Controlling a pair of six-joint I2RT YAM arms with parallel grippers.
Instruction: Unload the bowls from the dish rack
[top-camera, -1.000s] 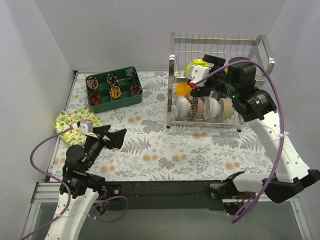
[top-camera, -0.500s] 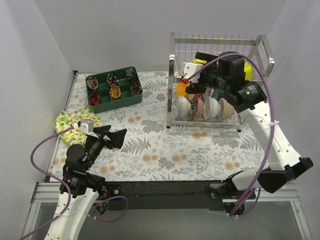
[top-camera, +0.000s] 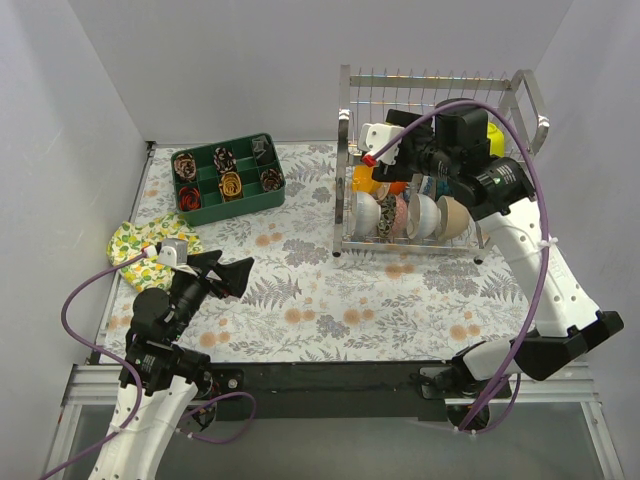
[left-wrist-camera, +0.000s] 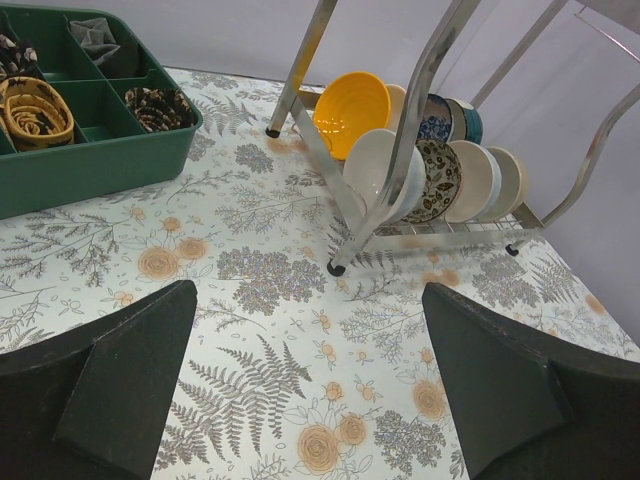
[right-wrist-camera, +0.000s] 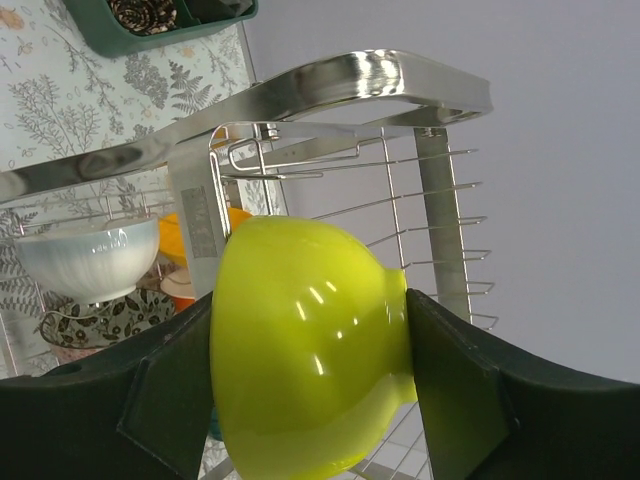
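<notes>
**A:** What is the right hand (right-wrist-camera: 305, 300) doing?

**B:** It is grasping a lime-green bowl (right-wrist-camera: 300, 350). One finger lies against each side of it, and the bowl fills the gap between them.

**A:** Where is that bowl?

**B:** It is up at the top level of the dish rack (top-camera: 430, 78), just under the shiny rail and in front of the thin wire prongs. I cannot tell whether it rests on the wires.

**A:** And the other bowls?

**B:** They stand on edge in a row on the lower level. An orange-yellow bowl (left-wrist-camera: 350, 110) is at the end nearest the green tray (left-wrist-camera: 90, 170). A white bowl (left-wrist-camera: 385, 175) comes next, with a dark floral bowl (left-wrist-camera: 437, 178) close behind it, and paler ones follow.

**A:** What about the left hand (left-wrist-camera: 305, 300)?

**B:** It is released, with its fingers spread wide and nothing between them. It hangs over the flowered bench (top-camera: 330, 300), well apart from the rack.
</notes>
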